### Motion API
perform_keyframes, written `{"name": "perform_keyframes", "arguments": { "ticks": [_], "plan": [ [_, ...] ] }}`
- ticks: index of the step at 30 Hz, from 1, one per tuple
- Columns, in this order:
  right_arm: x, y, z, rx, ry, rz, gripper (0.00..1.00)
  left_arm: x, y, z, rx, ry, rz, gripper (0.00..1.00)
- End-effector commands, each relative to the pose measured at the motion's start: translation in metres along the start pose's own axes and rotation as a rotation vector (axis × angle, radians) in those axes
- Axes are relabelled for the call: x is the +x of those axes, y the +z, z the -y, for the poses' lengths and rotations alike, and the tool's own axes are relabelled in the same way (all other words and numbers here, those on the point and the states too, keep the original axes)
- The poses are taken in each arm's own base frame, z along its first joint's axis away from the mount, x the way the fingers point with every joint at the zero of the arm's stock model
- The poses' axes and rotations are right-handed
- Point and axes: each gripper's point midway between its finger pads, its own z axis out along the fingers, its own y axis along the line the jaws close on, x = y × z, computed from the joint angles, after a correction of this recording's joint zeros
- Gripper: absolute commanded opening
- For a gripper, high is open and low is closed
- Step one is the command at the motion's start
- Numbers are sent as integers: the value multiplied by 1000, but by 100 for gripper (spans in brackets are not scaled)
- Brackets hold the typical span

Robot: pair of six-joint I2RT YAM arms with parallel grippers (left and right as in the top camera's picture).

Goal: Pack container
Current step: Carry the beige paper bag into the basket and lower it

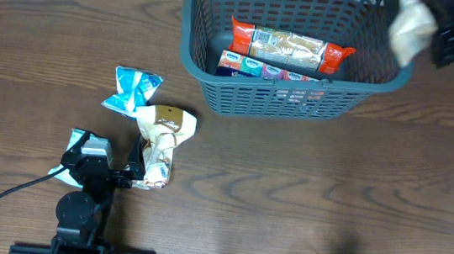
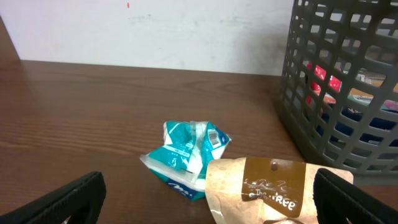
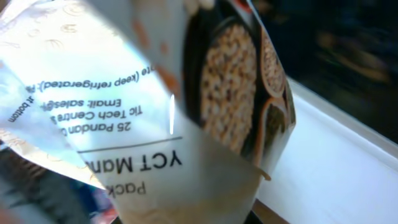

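Observation:
The dark grey lattice container (image 1: 215, 79) stands at the back centre and holds an orange-ended packet (image 1: 290, 47) and a blue box (image 1: 267, 68). My right gripper (image 1: 439, 35) is shut on a beige snack pouch (image 1: 411, 28) above the container's right rim; the pouch fills the right wrist view (image 3: 161, 112). My left gripper (image 1: 116, 173) is open low over the table at the front left. A beige and brown pouch (image 1: 160, 141) lies at its right finger (image 2: 273, 190). A teal packet (image 1: 134, 90) lies beyond it (image 2: 189, 155).
Another teal packet (image 1: 81, 150) lies under the left arm. A black cable (image 1: 0, 196) runs from the left arm to the front edge. The container's wall (image 2: 336, 81) shows at the right of the left wrist view. A white wall lies behind the table.

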Motion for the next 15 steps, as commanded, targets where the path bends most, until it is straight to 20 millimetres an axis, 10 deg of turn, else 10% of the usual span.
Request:
{"name": "perform_keyframes", "arguments": {
  "ticks": [1, 15],
  "plan": [
    [-6, 20, -44, -204, -120, 48, 1, 17, 1, -2, -9, 8, -52, 99],
    [49, 97, -83, -309, -173, -175, 1, 17, 1, -2, -9, 8, -52, 99]
  ]
}}
